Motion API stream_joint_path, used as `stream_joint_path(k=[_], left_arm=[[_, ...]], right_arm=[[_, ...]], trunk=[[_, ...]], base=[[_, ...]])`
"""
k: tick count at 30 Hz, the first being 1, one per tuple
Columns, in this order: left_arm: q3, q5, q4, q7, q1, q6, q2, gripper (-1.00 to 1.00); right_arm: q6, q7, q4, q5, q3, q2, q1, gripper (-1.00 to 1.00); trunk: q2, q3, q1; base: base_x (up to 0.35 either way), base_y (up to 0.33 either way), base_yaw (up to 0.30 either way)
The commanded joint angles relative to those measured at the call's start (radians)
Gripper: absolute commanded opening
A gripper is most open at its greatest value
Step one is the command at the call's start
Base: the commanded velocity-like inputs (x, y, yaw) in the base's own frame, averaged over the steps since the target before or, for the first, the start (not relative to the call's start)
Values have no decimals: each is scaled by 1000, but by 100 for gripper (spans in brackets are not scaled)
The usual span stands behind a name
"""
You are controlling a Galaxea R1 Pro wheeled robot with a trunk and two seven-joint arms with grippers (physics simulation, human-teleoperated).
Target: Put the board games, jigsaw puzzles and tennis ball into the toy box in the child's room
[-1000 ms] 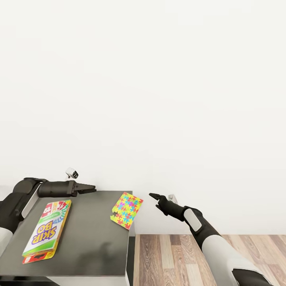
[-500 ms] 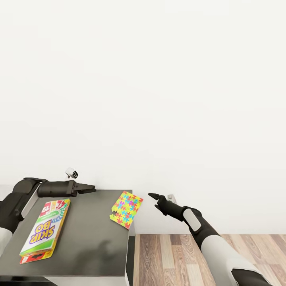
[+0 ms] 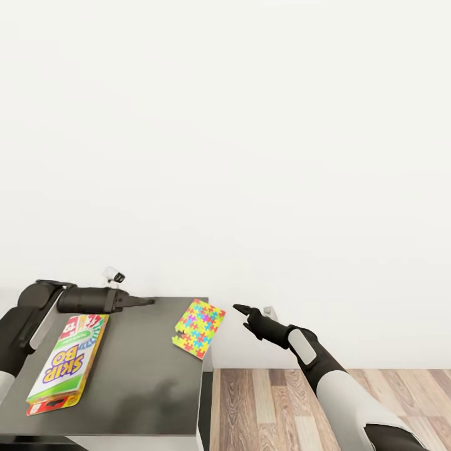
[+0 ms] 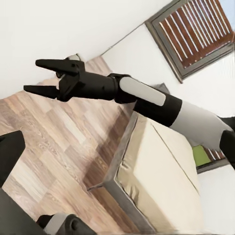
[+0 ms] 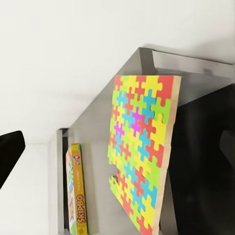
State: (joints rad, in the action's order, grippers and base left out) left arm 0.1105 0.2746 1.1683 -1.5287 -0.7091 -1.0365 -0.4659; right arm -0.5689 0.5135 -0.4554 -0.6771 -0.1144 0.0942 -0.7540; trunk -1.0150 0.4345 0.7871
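A jigsaw puzzle (image 3: 199, 328) with a bright multicoloured lid lies at the right edge of the dark grey table (image 3: 138, 369), its corner hanging over the edge. The right wrist view shows this jigsaw puzzle (image 5: 144, 161) close up. A Skip-Bo board game (image 3: 66, 363) lies flat on the table's left side. My left gripper (image 3: 145, 301) hovers over the table's far edge, open and holding nothing. My right gripper (image 3: 241, 308) hangs off the table just right of the puzzle; seen from the left wrist, this gripper (image 4: 41, 77) is open and empty. The toy box and tennis ball are out of view.
A white wall rises directly behind the table. Wood-plank floor (image 3: 282, 401) lies to the table's right, under my right arm. In the left wrist view the beige bed (image 4: 161, 181) and a window with brown slats (image 4: 196, 34) stand beyond the right arm.
The view has shifted a little. My left gripper has dipped slightly toward the table's far edge and now looks thinner, turned edge-on. The right arm, puzzle and Skip-Bo box keep their places.
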Motion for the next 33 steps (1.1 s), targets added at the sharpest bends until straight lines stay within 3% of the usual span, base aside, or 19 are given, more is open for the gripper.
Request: stream_joint_path(k=[1, 5, 9, 33], left_arm=[[2, 1, 21, -9, 8, -11, -1, 100], [-3, 2, 117, -35, 43, -11, -4, 100], [-4, 3, 152, -42, 58, -11, -5, 100], [-20, 2, 174, -42, 74, -11, -5, 100]], right_arm=[[-8, 0, 0, -2, -7, 1, -1, 100], [-8, 0, 0, -2, -7, 2, -1, 100], [-8, 0, 0, -2, -7, 2, -1, 100], [-6, 2, -3, -2, -5, 5, -1, 100]], trunk=[[-8, 4, 4], [-36, 17, 19], [-64, 29, 35], [-232, 105, 127]], base=[[0, 0, 0], [0, 0, 0], [0, 0, 0], [0, 0, 0]])
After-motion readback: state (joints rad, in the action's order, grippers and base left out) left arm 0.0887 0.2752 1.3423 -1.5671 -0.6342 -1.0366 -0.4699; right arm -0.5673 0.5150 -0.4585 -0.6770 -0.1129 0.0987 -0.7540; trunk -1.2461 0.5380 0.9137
